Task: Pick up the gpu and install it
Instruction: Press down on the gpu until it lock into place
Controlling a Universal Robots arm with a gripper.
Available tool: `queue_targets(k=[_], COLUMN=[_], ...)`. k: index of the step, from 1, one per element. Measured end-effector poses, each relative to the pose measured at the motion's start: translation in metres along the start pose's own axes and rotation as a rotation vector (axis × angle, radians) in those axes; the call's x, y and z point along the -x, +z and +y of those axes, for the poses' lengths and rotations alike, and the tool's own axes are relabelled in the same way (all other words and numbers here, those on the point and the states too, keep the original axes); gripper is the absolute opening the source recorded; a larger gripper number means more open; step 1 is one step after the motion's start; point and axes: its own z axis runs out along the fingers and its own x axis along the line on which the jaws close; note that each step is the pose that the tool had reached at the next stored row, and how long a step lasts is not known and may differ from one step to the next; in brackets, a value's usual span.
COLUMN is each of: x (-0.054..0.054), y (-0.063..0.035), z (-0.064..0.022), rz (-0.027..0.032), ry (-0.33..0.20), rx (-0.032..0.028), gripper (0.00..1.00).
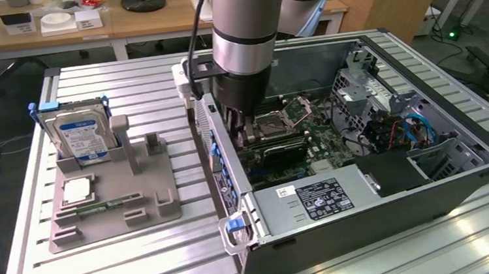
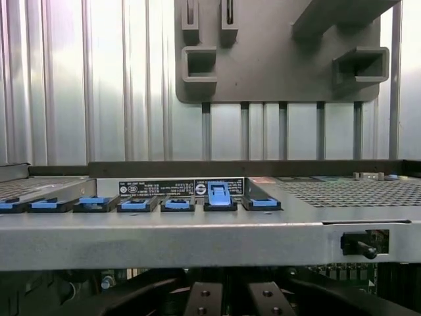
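The robot arm's fingers (image 1: 246, 137) are pressed together, down inside the open black computer case (image 1: 423, 188). The gpu, a thin dark green card (image 1: 274, 152), lies low in the case just beside the fingers; whether they grip it is unclear. A silver hard drive with a blue label (image 1: 81, 137) stands in the grey holder tray (image 1: 114, 206) on the ribbed metal tabletop (image 1: 132, 263). The writing on the labels is too small to read.

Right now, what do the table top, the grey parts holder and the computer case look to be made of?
Table top: ribbed metal, likely aluminium; bright sheen and long grooves. Parts holder: matte grey plastic, possibly printed; dull, uniform colour, blocky slots. Computer case: sheet metal, dark painted outside, bare grey at the rear edge, with blue clips that look plastic.
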Motion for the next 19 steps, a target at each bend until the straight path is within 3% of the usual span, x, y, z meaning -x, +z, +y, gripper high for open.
queue_targets(k=[3, 5, 14, 19], x=[0.0, 0.001, 0.006, 0.007], y=[-0.0007, -0.0031, -0.0075, -0.0191], z=[-0.0032, -0.0034, -0.0058, -0.0057], rz=[0.0003, 0.0005, 0.0007, 0.0006], ry=[0.001, 0.001, 0.001, 0.001], rx=[0.0175, 0.0214, 0.0222, 0.0222], gripper=[0.1, 0.1, 0.1, 0.1])
